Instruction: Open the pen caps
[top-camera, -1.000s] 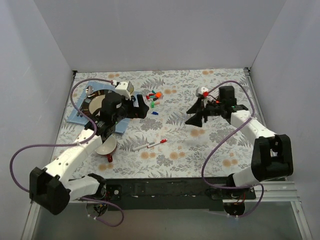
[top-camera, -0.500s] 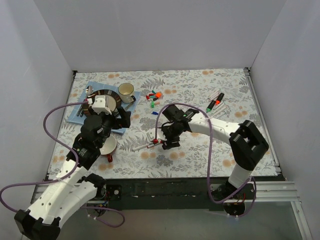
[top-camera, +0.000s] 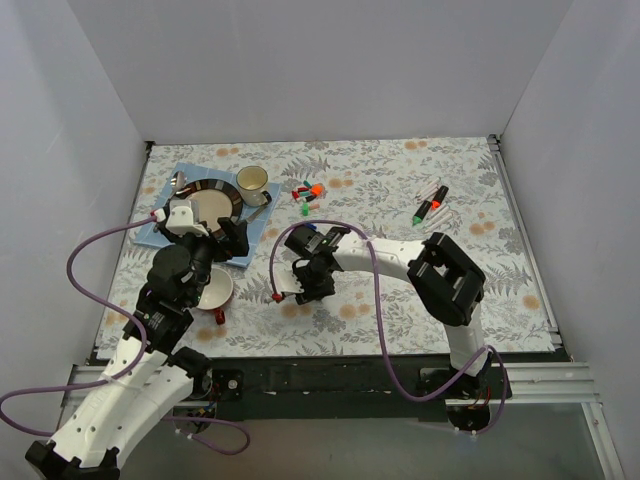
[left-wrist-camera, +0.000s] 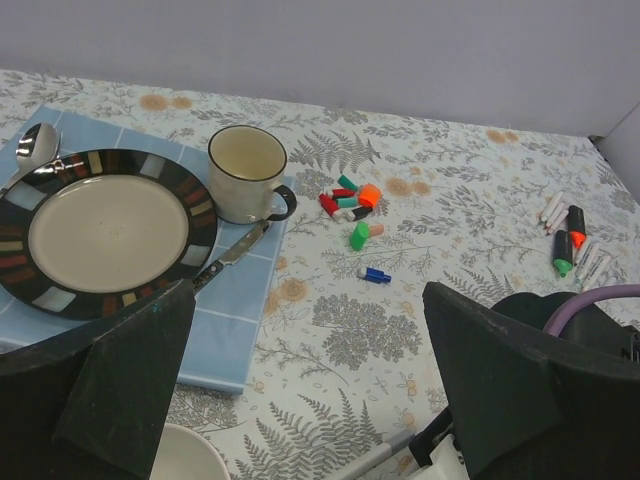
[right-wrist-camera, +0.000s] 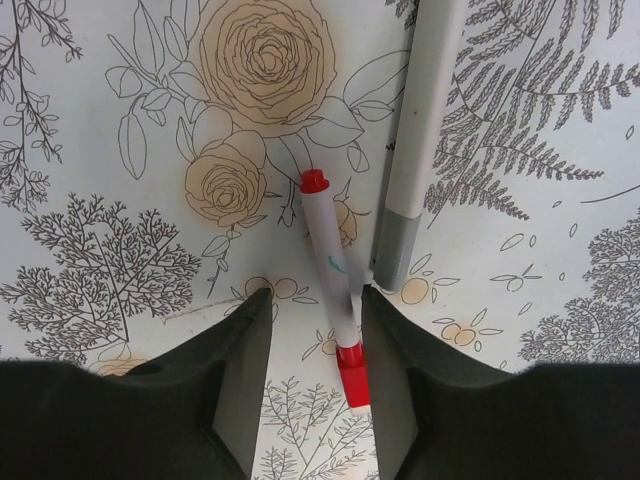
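Compare with one second ago: find the right gripper (top-camera: 300, 290) swung from just right of centre to table centre, then shifted further left within the last half second. Note jaws apart, straddling a thin white pen (right-wrist-camera: 330, 270) on the tablecloth (right-wrist-camera: 120, 120), red cap (right-wrist-camera: 352, 375) between the fingers (right-wrist-camera: 240, 390). Confirm that straddle in the right wrist view only. Use the left wrist view for the left gripper (left-wrist-camera: 315, 400), spread wide and empty, and loose caps (left-wrist-camera: 350, 205) beside the mug (left-wrist-camera: 245, 172).

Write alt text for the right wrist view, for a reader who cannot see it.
A thin white pen, red cap nearest the camera, lies on floral cloth between the right claw's open dark fingers. A thicker white stick lies beside it.
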